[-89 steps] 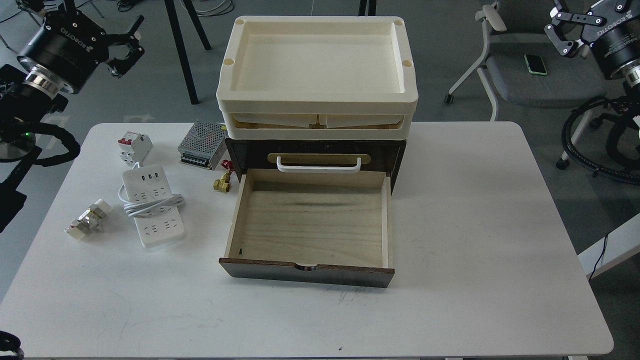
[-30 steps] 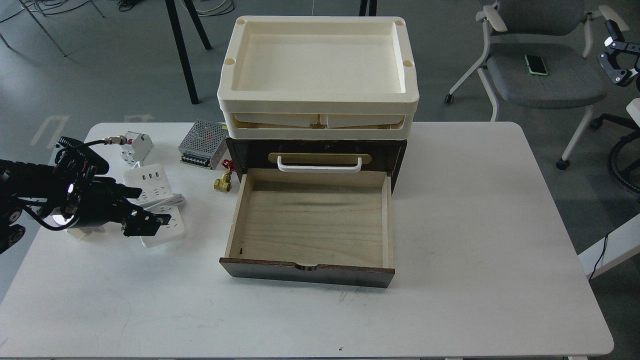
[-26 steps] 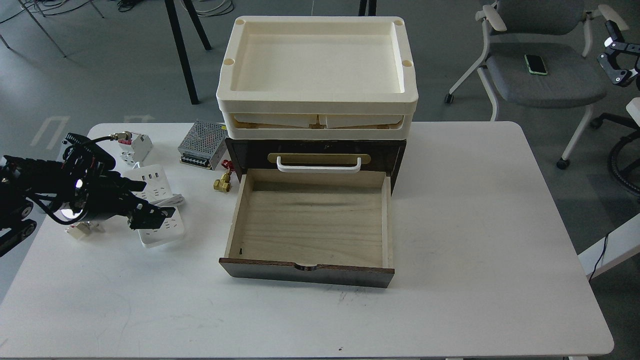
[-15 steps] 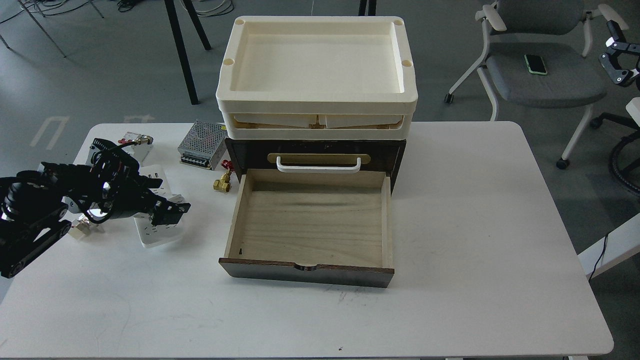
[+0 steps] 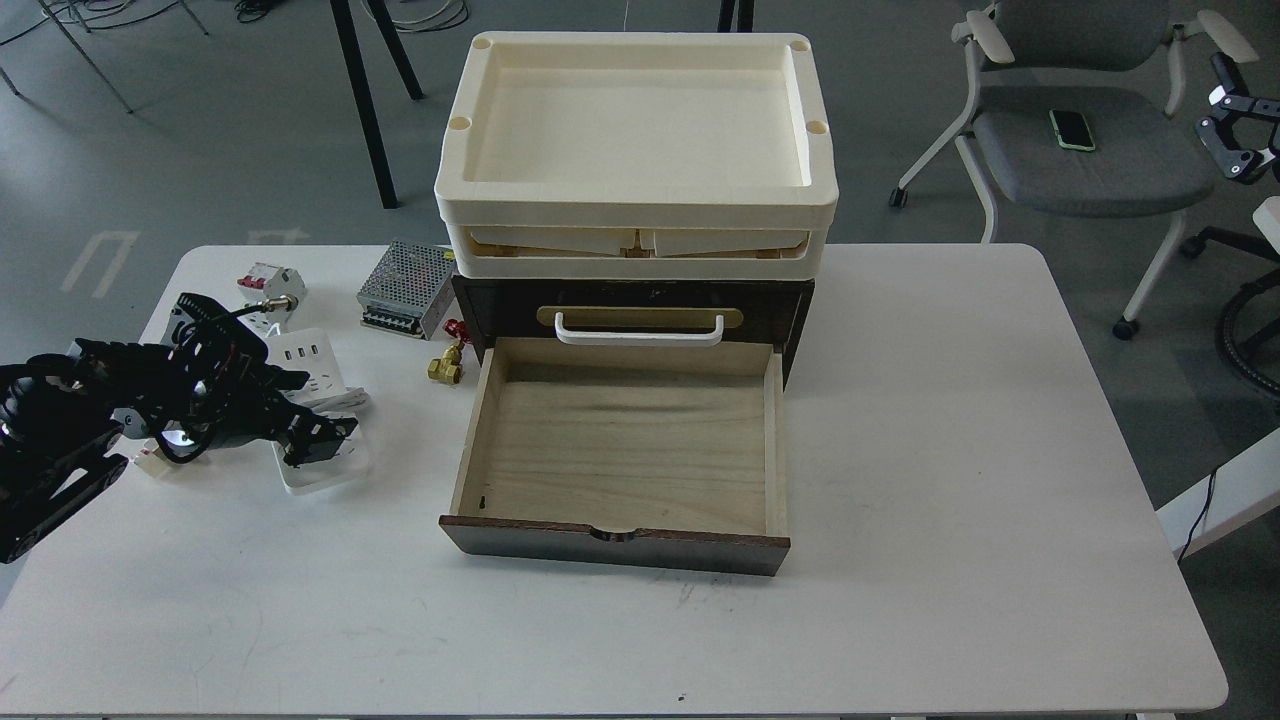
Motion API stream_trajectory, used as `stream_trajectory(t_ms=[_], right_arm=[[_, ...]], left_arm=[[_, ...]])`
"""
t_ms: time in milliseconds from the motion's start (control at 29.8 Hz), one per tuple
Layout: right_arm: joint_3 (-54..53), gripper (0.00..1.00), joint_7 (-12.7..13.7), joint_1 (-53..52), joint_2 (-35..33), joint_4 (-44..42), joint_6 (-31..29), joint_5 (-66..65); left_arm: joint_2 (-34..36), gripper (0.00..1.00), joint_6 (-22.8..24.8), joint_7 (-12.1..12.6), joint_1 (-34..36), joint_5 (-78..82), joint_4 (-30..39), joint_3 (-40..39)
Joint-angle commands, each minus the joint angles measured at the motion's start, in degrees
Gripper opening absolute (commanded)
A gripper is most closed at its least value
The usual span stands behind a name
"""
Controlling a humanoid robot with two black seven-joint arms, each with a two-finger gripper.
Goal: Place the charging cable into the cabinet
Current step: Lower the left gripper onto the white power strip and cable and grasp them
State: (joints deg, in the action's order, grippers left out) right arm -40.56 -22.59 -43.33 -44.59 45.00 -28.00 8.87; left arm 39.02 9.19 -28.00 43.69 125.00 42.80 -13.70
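The charging cable (image 5: 305, 358) is a white power strip with its cord coiled round the middle, lying on the table left of the cabinet. My left gripper (image 5: 305, 410) is low over the strip's middle. Its dark fingers are spread, one on each side of the coiled part, and partly hide it. The dark brown cabinet (image 5: 800, 310) stands mid-table with cream trays (image 5: 635, 215) on top. Its pale wood drawer (image 5: 620, 440) is pulled out and holds nothing. The white handle (image 5: 638, 332) sits above it. My right gripper (image 5: 1235, 135) is high at the right edge, partly cut off.
A white-and-red circuit breaker (image 5: 262, 278) and a silver mesh power supply (image 5: 405, 290) lie behind the strip. A brass valve (image 5: 445, 365) sits by the drawer's left corner. A small white fitting (image 5: 150, 462) is under my left arm. A chair (image 5: 1090, 150) stands at the back right.
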Motion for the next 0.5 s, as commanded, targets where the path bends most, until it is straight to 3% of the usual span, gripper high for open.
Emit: stream_trajectory(t_ms=[0,235,302,335,369,469], right_arm=[[0.0,1.00,0.0,0.2,0.0,0.0,0.0,0.0],[0.0,1.00,0.0,0.5,0.0,0.1,0.0,0.0],[0.0,1.00,0.0,0.5,0.0,0.1,0.0,0.0],[0.0,1.00,0.0,0.5,0.0,0.1,0.0,0.0],[0.0,1.00,0.0,0.6,0.0,0.1,0.0,0.0],[0.0,1.00,0.0,0.7,0.0,0.1,0.0,0.0]], left_arm=[[0.1,0.54,-1.6,0.0,0.3,0.0,-0.1,2.0],[-0.5,0.45,-6.0,0.0,0.3,0.0,-4.4,3.2],[-0.6,0.28,-6.5,0.0,0.3,0.0,-5.3,3.6],[-0.6,0.11,-6.6,0.0,0.3,0.0,-5.7,4.2],[-0.6,0.02,-6.7,0.0,0.4,0.0,-6.1,4.8],[-0.6,0.02,-7.9,0.0,0.4,0.0,-6.5,5.7]])
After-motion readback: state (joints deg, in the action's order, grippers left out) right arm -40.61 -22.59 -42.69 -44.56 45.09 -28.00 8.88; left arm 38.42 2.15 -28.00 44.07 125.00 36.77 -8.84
